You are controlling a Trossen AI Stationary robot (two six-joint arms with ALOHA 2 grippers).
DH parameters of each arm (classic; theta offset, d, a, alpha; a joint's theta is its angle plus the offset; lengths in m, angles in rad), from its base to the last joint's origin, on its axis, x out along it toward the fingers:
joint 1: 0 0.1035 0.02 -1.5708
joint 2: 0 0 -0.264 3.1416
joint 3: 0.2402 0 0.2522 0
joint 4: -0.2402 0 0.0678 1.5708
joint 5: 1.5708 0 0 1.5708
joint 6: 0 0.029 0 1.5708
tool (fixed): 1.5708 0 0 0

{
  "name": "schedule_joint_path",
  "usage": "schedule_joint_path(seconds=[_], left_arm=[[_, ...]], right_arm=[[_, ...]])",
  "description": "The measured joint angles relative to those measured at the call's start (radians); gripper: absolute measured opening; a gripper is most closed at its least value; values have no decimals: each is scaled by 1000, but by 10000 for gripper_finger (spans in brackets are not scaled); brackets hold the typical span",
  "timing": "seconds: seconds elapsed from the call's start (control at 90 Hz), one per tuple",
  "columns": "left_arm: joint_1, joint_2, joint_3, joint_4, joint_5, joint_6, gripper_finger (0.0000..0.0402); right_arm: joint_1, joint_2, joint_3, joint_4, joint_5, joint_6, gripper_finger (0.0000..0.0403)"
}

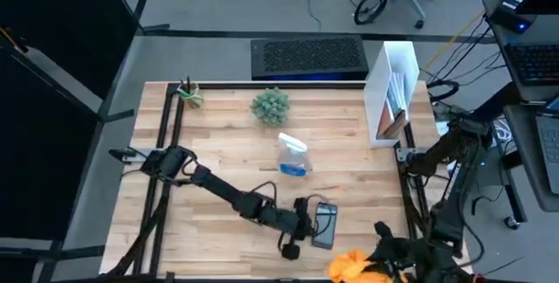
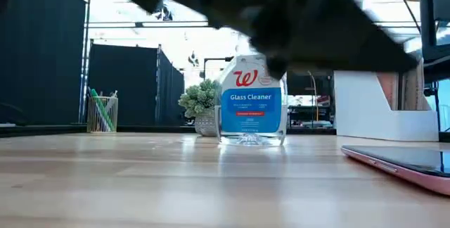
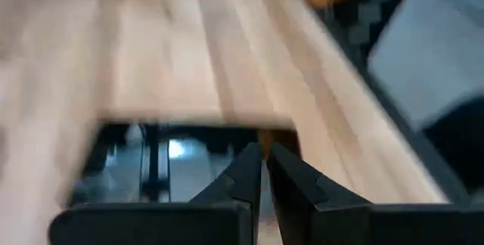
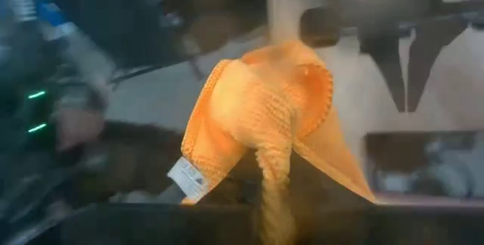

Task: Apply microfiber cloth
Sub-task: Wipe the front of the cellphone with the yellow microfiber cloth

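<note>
Right end effector (image 1: 384, 264) at the table's near edge, clamped on the bunched orange microfiber cloth (image 4: 265, 116).

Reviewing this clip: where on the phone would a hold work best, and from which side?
Across its two long edges, coming straight down from above. The phone lies flat on the table, so only its thin edges offer purchase. The left end effector sits shut beside it; the right end effector is busy holding the microfiber cloth.

Microfiber cloth (image 1: 352, 265) cut off by the high view's lower edge. Right gripper's (image 4: 274, 200) fingers buried in orange folds. Phone (image 2: 408, 161) runs off the low view's right edge.
</note>
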Motion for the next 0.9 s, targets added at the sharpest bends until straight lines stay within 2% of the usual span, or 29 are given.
schedule_joint_path(seconds=[0.089,0.178,0.422,0.667,0.9], left_arm=[[33,47,-2,97,65,0,15],[55,82,14,153,82,12,15],[109,167,43,246,80,52,15],[115,233,51,300,85,52,15],[126,264,55,318,88,51,15]], right_arm=[[-22,51,0,1,2,-13,4],[-60,100,0,1,5,-35,4],[-189,232,0,41,3,-65,4],[-315,295,0,42,-13,-105,4],[-356,437,2,52,-35,-94,4]])
